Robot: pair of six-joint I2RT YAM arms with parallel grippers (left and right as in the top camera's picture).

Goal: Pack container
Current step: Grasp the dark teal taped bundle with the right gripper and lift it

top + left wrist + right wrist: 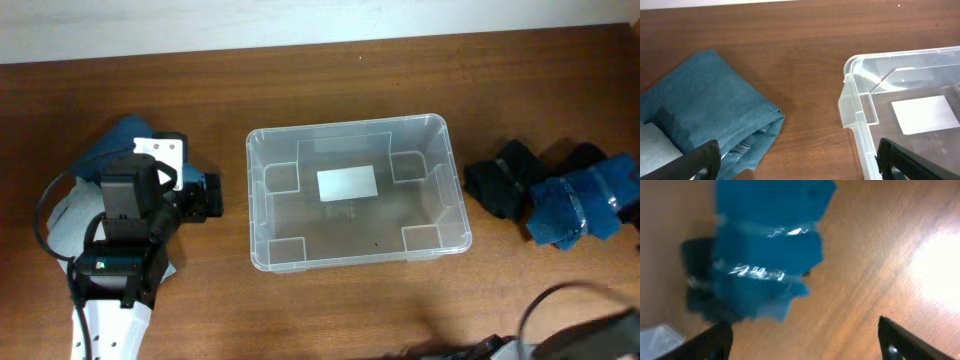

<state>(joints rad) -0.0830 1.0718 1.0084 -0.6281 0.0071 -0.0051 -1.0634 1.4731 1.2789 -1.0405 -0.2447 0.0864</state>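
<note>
Claws first, since they are nearest: the left gripper (800, 165) has its two black fingers spread wide and holds nothing, and the right gripper (807, 342) is spread wide and empty too, though its picture is smeared. Under the left claw lies a folded teal cloth (710, 105) with a pale grey piece (655, 142) beside it, both resting on the brown wooden table (330, 310). Just to that claw's right, a little apart from the cloth, stands the clear rectangular plastic container (340, 225), in the middle of the table, upright, open and with nothing in it. Its long axis runs left to right across the table, so its short left wall faces the left arm. That arm looks the nearer of the two, and I would guess any load from the left has only a short sideways carry over that wall. A plain white label (347, 183) sits on the bin's floor; faint marks show below it in the left wrist view, too small to read. Beyond the bin's right wall, close by, lie a bright blue bundle banded with glossy clear strips (770, 245) and a dark bundle (505, 180) touching it.
</note>
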